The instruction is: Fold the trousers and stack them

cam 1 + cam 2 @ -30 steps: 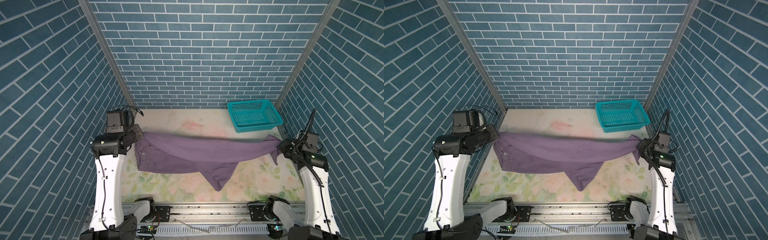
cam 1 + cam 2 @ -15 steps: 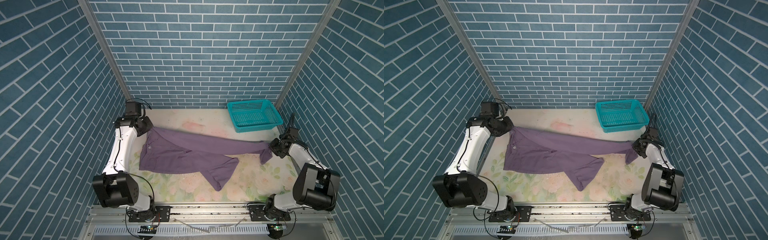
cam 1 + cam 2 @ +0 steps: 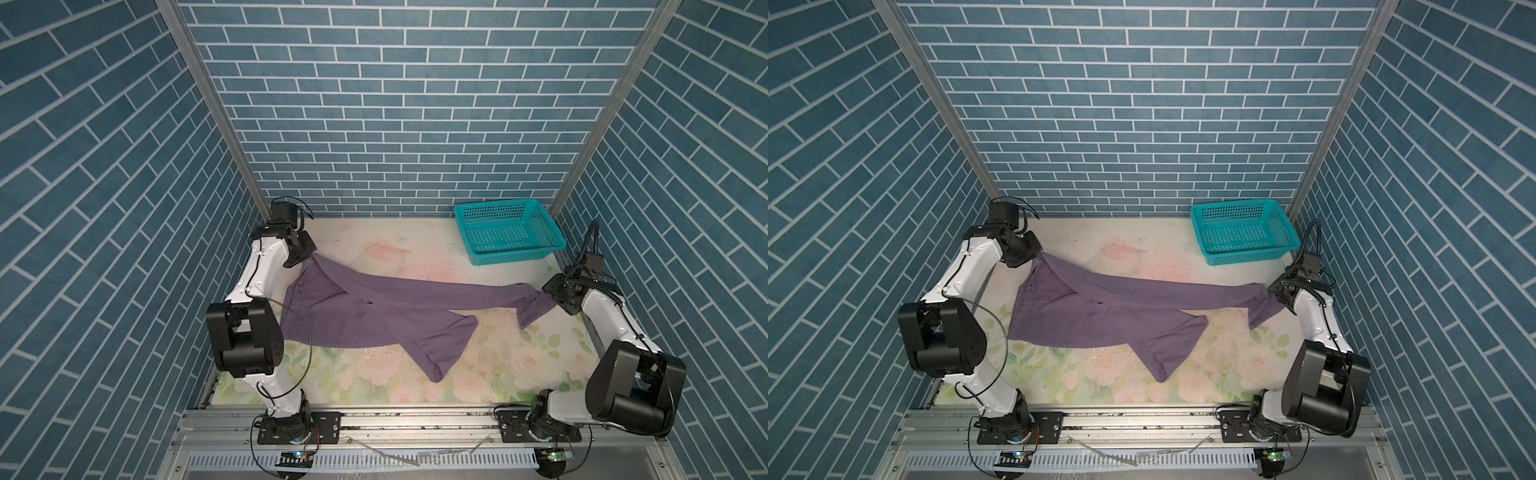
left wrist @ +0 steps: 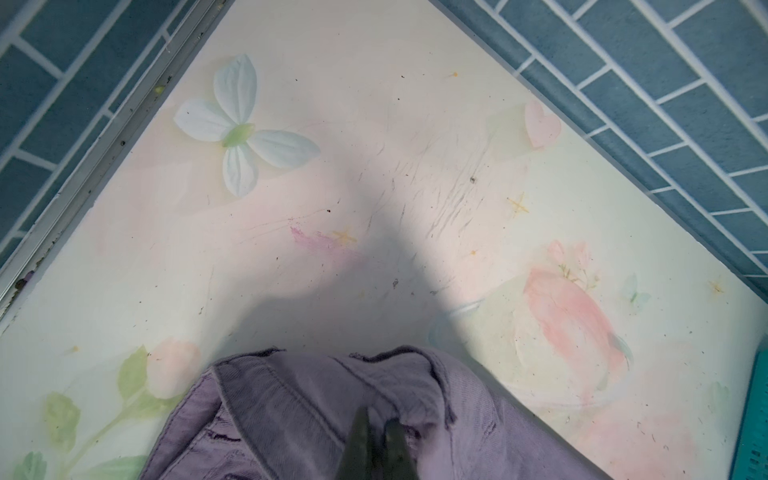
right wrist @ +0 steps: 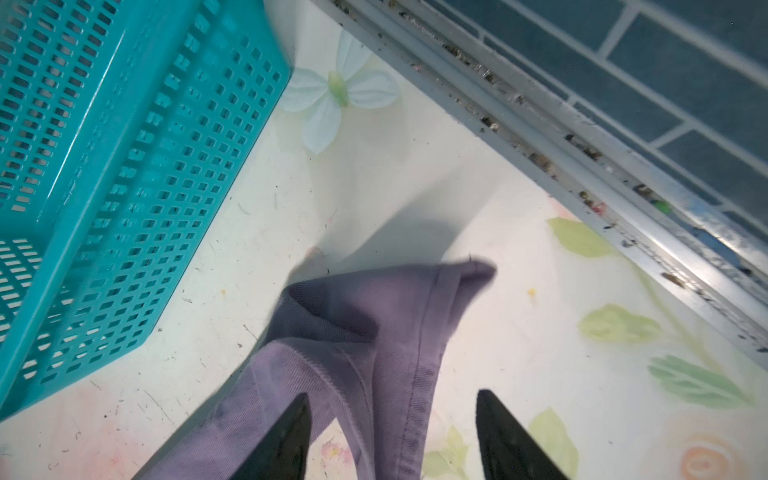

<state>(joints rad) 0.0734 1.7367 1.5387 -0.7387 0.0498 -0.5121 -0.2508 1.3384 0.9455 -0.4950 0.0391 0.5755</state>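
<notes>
Mauve long soft-fabric trousers [image 3: 374, 307] sprawled across flower-printed desk [image 3: 365, 386]

At the waistband corner the left claw [image 4: 376, 440] is pressed together, pinching the cloth. At the far leg's hem the right claw [image 5: 391, 399] stands spread, the hem lying between its tips.

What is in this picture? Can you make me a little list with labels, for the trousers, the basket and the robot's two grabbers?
trousers: purple, lying across the table, waist at the left, one leg reaching right, the other bent toward the front
left gripper: shut on the trousers' waist
right gripper: open, the leg's end lying between its jaws
basket: teal, back right corner, apart from the trousers, nothing inside
folding: not done yet
</notes>
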